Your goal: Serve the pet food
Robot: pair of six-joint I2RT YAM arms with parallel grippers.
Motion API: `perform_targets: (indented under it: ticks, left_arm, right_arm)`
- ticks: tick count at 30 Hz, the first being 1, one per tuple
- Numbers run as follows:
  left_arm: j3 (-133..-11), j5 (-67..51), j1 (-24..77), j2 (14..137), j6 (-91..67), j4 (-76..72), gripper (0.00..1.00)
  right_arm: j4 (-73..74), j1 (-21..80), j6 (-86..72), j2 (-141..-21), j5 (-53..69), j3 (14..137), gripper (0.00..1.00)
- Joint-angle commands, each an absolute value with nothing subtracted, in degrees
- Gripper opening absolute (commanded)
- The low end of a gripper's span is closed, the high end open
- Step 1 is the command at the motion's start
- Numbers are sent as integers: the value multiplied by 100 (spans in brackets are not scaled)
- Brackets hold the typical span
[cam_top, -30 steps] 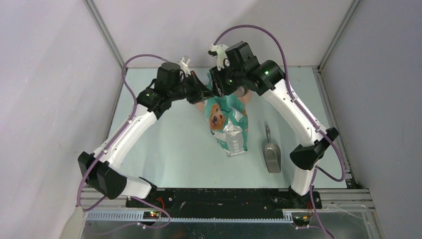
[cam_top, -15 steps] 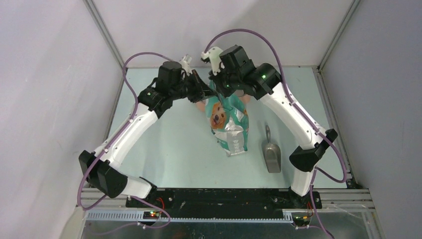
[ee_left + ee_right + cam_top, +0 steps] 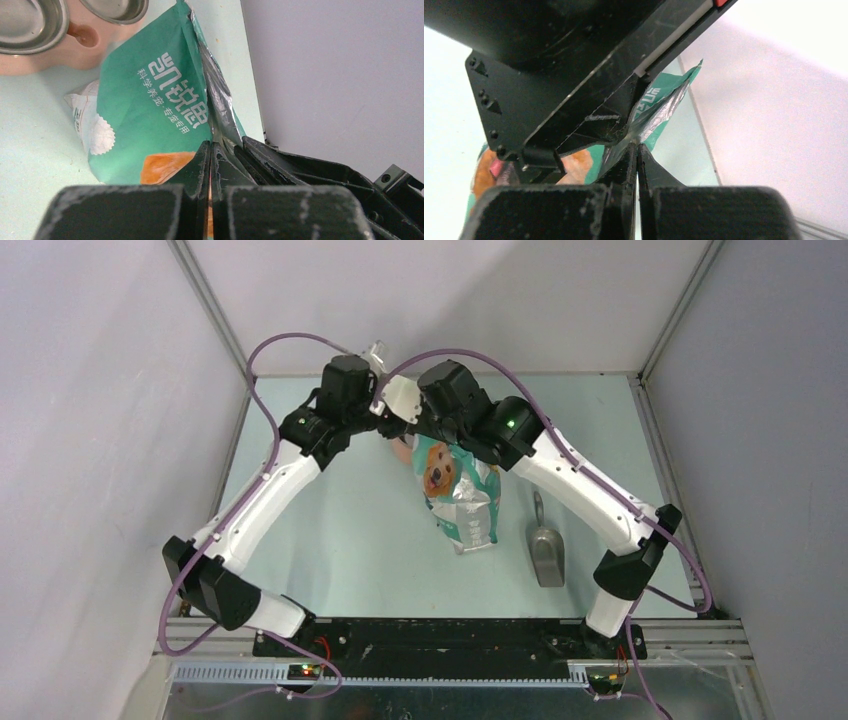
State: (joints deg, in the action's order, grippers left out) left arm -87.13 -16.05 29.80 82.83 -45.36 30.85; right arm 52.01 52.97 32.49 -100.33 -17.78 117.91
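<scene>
We have both hands clenched on the top edge of the teal bag (image 3: 460, 495). The left hand (image 3: 210, 150) pinches the printed side, and the right hand (image 3: 638, 150) pinches the silver inner foil right next to it. The bag runs from the hands back toward the arm bases over the surface (image 3: 340, 530). The grey scoop (image 3: 545, 550) lies just right of the bag, not touching it. The pink bowl stand (image 3: 45, 57) with steel bowls (image 3: 27, 22) sits behind the bag. The pet food is the teal bag in our hands.
</scene>
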Motion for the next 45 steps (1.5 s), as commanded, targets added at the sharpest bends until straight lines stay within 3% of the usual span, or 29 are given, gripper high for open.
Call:
perform_targets:
  ticks: [1, 11, 15, 16, 17, 19, 21, 24, 29, 33, 36, 45]
  left_arm:
    - [-8654, -1143, 2764, 8400, -4234, 3465, 0]
    - [-8353, -1392, 2604, 8351, -4374, 3388, 0]
    - [-8257, -1601, 2558, 8177, -4487, 3017, 0]
    - [-8237, -1653, 2540, 8132, -4541, 2928, 5]
    - [-8212, -1718, 2501, 8027, -4547, 2738, 25]
    - [-8193, -1785, 2433, 7875, -4397, 2503, 53]
    - [-8215, -1813, 2378, 7763, -4235, 2394, 69]
    - [-8152, -2076, 2349, 7515, -3494, 2109, 77]
    - [-7858, -2648, 2351, 7037, -2379, 1959, 79]
    - [-7812, -3010, 2352, 6761, -1950, 2166, 79]
    - [-7734, -3211, 2347, 6628, -1813, 2236, 79]
    - [-7627, -3313, 2353, 6519, -1794, 2291, 78]
  right_arm:
    - [4390, 5205, 3911, -9656, -2610, 11849, 0]
    - [4233, 4910, 4047, -9657, -2755, 12003, 0]
    - [4385, 4804, 3345, -9715, -2562, 12270, 0]
    - [4643, 4725, 3167, -9818, -2520, 12551, 0]
    - [4826, 4674, 2730, -9892, -2318, 13045, 0]
    - [5855, 4349, 1949, -10308, -1716, 13978, 35]
    - [6389, 4183, 1247, -10507, -902, 14631, 54]
    - [6456, 3823, 299, -10360, 195, 14478, 63]
    - [6677, 3700, -175, -10222, 1339, 13854, 50]
    - [6700, 3580, -443, -10267, 1789, 13737, 52]
    - [6704, 3564, -587, -10345, 1905, 13719, 51]
    - [6779, 3646, -595, -10480, 1745, 13564, 36]
